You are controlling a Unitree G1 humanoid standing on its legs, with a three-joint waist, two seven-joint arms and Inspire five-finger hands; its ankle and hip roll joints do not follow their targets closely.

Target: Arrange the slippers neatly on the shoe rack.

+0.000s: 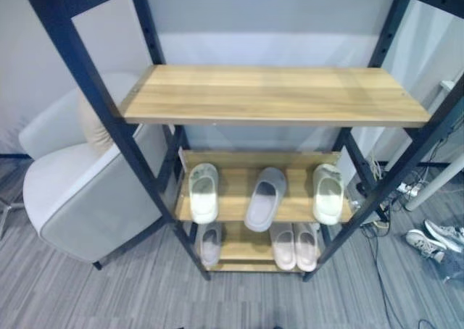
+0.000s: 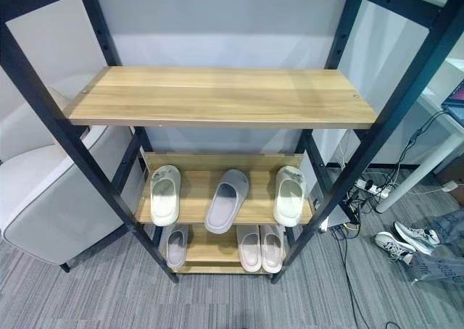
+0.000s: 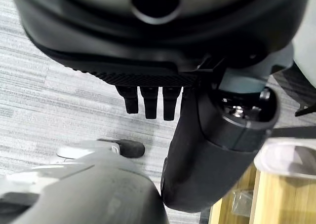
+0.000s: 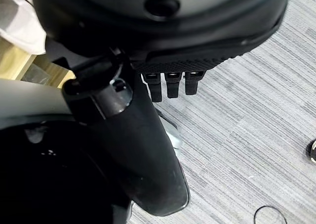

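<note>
An office-like room or lab corner: grey striped carpet tiles [image 2: 87,300] cover the floor, a pale upholstered armchair [image 1: 80,191] stands beside a black-framed wooden shoe rack [image 2: 217,97], and a power strip [image 2: 370,188] with trailing cables lies by a white desk leg [image 2: 417,173].

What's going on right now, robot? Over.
Left hand and right hand open, holding nothing, over floor. Three slippers on middle shelf, grey one skewed; three more on bottom shelf. Nothing blocking the rack.
</note>
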